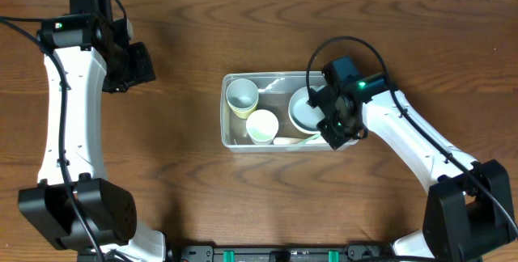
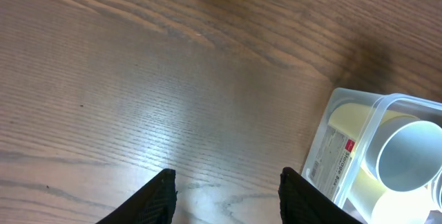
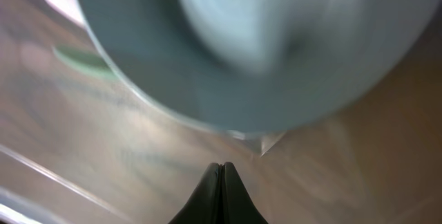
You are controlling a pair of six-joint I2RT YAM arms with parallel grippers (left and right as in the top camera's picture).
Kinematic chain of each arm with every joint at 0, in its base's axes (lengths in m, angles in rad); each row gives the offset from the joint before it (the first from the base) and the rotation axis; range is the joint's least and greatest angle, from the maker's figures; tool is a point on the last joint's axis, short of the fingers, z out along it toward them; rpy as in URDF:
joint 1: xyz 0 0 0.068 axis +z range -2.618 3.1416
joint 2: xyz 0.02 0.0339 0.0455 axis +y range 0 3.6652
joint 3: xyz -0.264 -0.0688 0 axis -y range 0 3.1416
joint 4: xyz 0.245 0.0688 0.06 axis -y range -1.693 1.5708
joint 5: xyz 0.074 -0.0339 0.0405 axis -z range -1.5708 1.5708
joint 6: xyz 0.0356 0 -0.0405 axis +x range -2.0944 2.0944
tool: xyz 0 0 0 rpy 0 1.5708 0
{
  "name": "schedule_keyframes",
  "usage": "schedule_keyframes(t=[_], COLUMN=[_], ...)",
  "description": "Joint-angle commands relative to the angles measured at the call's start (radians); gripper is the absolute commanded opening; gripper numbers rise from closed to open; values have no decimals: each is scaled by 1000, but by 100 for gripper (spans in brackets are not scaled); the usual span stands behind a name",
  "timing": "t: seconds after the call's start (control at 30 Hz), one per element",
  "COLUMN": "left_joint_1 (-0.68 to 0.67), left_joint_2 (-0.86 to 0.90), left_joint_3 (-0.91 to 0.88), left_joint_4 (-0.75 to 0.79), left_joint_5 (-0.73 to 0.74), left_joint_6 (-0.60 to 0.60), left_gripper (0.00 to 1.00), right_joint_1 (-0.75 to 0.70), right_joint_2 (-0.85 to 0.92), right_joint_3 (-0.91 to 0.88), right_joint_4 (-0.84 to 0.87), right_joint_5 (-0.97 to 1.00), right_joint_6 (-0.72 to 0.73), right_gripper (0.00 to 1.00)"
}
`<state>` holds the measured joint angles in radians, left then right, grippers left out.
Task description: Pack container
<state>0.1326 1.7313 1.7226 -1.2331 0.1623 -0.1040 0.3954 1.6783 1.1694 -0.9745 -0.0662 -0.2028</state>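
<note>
The clear plastic container [image 1: 228, 110] sits mid-table and holds two cups [image 1: 242, 96] [image 1: 261, 126], a white bowl [image 1: 303, 108] and a pale spoon [image 1: 293, 140]. My right gripper [image 1: 329, 128] is shut and empty, tips together at the container's right end, right beside the bowl. In the right wrist view its shut tips [image 3: 222, 169] sit just below the blurred white bowl [image 3: 262, 37]. My left gripper [image 1: 137, 68] is open and empty, far left of the container. In the left wrist view its fingers [image 2: 228, 182] hang over bare wood, with the container [image 2: 338, 148] at the right edge.
The wooden table [image 1: 178, 189] surrounds the container. The table's far edge runs along the top of the overhead view. Both arm bases stand at the near edge.
</note>
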Motion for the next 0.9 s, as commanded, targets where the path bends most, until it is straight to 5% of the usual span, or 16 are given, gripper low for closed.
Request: schedule_keyframes(t=[0.0, 0.43, 0.87], left_joint_1=[-1, -1, -1], left_joint_2=[-14, -14, -14], left_joint_3=[-11, -11, -11], left_joint_4=[-4, -4, -5], left_joint_5=[10, 10, 10], left_joint_6=[6, 6, 6], left_gripper=[49, 49, 49], right_joint_1=[-2, -161, -270], right_joint_2=[-5, -97, -39], right_joint_3=[13, 205, 57], right_joint_4=[43, 54, 37], right_joint_5=[-20, 302, 93], right_joint_6=[24, 434, 409], right_gripper=[1, 1, 1])
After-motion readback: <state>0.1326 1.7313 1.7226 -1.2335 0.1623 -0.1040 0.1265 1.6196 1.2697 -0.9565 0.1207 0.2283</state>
